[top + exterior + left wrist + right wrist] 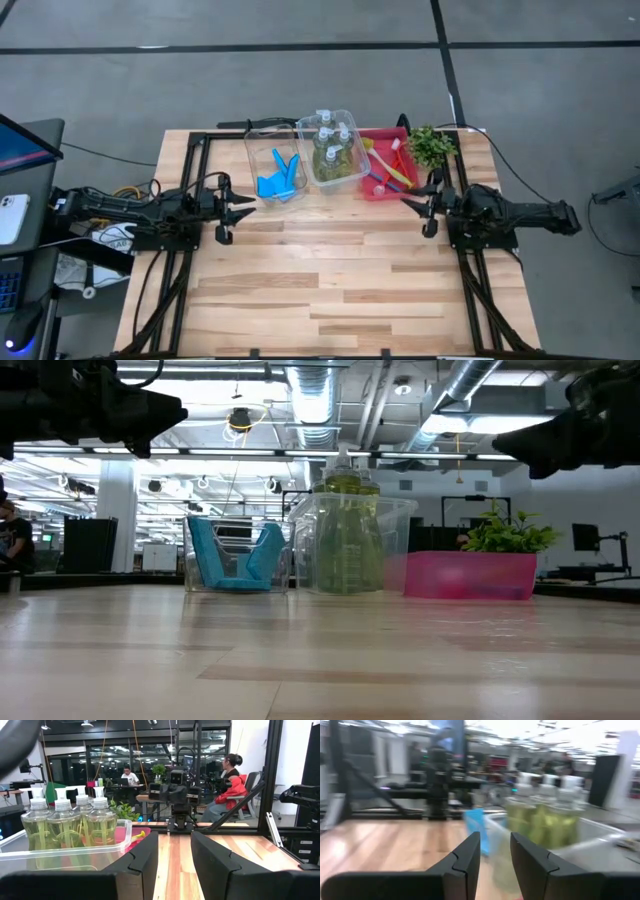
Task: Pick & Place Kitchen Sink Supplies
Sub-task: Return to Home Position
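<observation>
A: Where do the grippers sit?
B: Left gripper [246, 208] is raised above the table [330, 280], fingers [145, 857] a little parted, gripping nothing; the right gripper [410, 205] faces it, tips likewise apart and empty.
A: And the supplies?
B: Just past the left fingertips, blue sponges [280, 182] lean in the left clear bin [247, 150]; farther back between both grippers, bottles [330, 145] stand in the middle bin [360, 175]; past the right fingertips, brushes [392, 168] lie in the red tray [385, 133] — red and yellow, perhaps a teal one; the plant [432, 146] is behind.
</observation>
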